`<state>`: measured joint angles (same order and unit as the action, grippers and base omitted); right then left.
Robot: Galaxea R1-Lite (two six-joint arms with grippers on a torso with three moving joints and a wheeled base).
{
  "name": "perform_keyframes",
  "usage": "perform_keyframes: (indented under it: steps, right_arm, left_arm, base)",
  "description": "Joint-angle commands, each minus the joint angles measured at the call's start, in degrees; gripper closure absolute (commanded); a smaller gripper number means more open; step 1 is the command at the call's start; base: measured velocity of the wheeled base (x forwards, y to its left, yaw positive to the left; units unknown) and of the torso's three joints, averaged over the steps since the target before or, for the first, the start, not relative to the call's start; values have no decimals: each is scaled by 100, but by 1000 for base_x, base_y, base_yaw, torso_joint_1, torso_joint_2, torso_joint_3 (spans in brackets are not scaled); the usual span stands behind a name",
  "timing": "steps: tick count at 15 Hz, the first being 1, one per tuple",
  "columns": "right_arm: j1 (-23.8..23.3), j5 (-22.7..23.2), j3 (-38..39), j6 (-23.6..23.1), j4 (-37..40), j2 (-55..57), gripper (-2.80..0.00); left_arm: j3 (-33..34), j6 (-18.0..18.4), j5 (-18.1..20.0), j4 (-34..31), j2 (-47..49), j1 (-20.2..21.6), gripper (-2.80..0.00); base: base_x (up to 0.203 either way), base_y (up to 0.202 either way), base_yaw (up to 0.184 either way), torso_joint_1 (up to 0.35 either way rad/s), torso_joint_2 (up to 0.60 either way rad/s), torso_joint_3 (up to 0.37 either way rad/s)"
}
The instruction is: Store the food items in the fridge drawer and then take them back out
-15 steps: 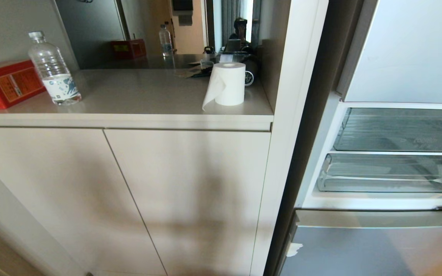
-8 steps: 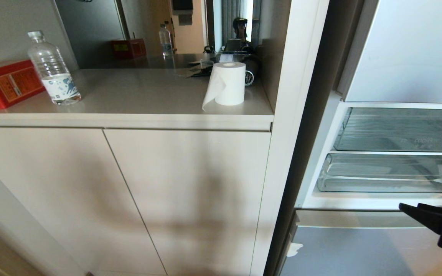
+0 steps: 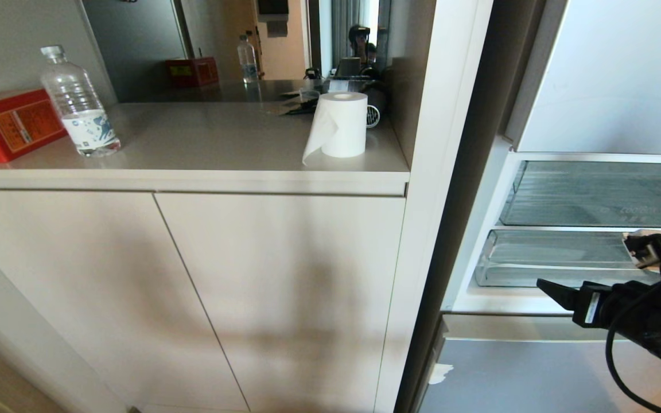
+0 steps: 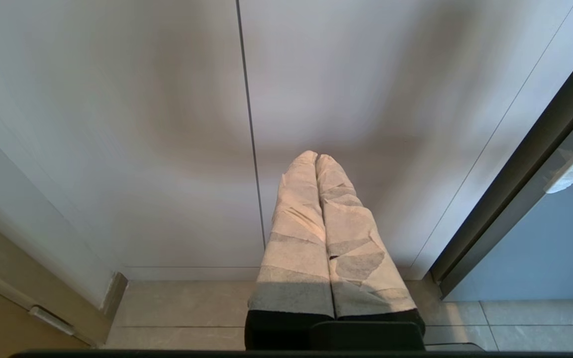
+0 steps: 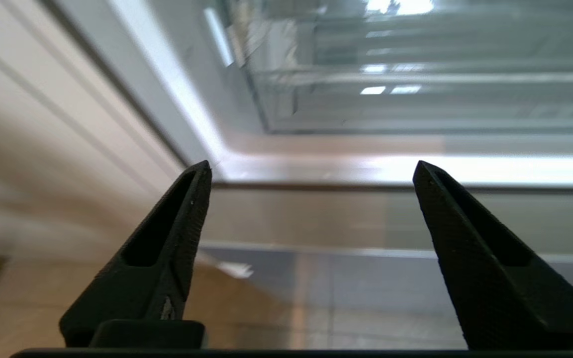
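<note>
In comes the right gripper [image 3: 554,289], barely in view a second ago, now lowered in front of the fridge's lower edge with its black tapered fingers [image 5: 167,248] spread wide and nothing between them. It looks lined up for the fridge drawer [image 3: 571,261], the wide, shallow, clear plastic tray with a thick see-through lip, sitting pushed in under the deeper bin [image 3: 594,195]. No food shows anywhere. The left gripper [image 4: 316,158], tape-wrapped, hangs closed and empty by the cabinet doors [image 4: 167,124].
</note>
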<state>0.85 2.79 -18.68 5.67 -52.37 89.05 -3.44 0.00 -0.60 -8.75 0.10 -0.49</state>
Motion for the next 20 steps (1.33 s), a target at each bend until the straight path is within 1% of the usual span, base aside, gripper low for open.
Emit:
perform_keyframes:
  steps: [1,3,6,9,11,14,17,20]
  right_arm:
    - [8,-71,23,-148,-506,665,-280]
    - [50,-69,-16,-197,-661,829,-280]
    - [335,-71,-142,-166,-770,1106,-280]
    - [439,-89,-350,-143,-947,1377,-280]
    - [460,-122,-505,-153,-1161,1532,-280]
    - [474,-385,-695,-169,-1175,1783,-280]
    - [476,-406,-989,-117,-1218,2132,-280]
    - [477,-422,-1180,-85,-1593,2473,-280]
  left_arm:
    - [1,0,-2,-4,8,5,0]
    - [1,0,-2,-4,8,5,0]
    - [1,0,-2,-4,8,5,0]
    - [1,0,-2,-4,8,5,0]
    - [1,0,-2,-4,8,1,0]
    - [1,0,-2,-4,8,5,0]
    - [1,0,-2,-4,8,5,0]
    - [1,0,-2,-4,8,5,0]
  base:
    - [0,0,0,0,0,0]
    - [0,0,0,0,0,0]
    - [0,0,0,0,0,0]
    - [0,0,0,0,0,0]
    - [0,0,0,0,0,0]
    - [0,0,0,0,0,0]
    - [0,0,0,0,0,0]
    - [0,0,0,0,0,0]
